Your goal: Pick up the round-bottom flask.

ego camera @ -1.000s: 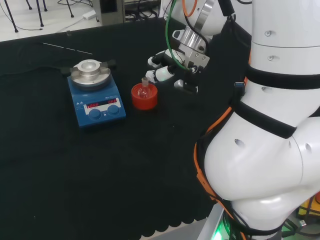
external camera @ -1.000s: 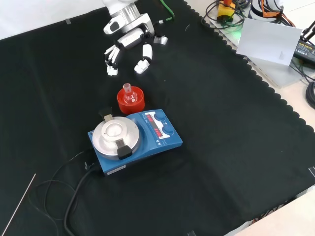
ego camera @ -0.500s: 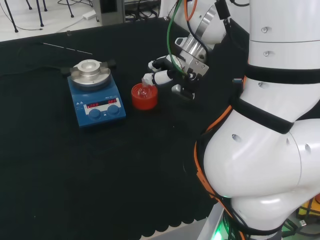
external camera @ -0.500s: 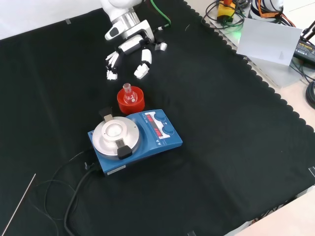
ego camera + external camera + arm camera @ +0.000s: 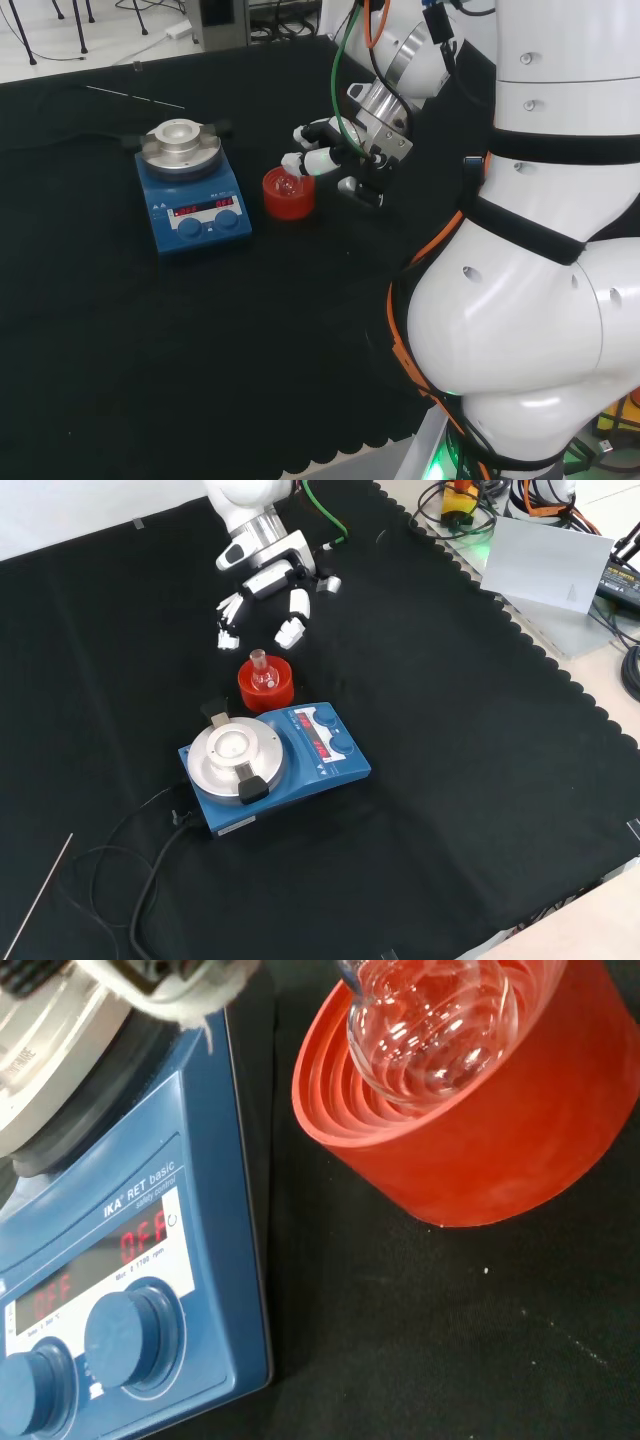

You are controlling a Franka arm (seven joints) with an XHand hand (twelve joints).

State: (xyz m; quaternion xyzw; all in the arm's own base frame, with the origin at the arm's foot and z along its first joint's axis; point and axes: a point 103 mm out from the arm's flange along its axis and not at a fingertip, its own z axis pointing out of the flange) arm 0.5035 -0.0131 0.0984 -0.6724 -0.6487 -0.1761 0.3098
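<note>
In the front view the hand, fingers spread and holding nothing, hovers just beyond the round-bottom flask, which sits neck-up in its red ribbed stand.

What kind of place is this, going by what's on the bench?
Most likely a chemistry lab used for robot tests: a clear glass round-bottom flask sits in a red ribbed ring stand beside a blue stirrer hotplate with a round metal top, and a white robot arm's hand hovers close by.

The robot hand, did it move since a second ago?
Yes. In the front view the hand has come a little lower, closer to the flask in its red stand, which stayed put.
</note>
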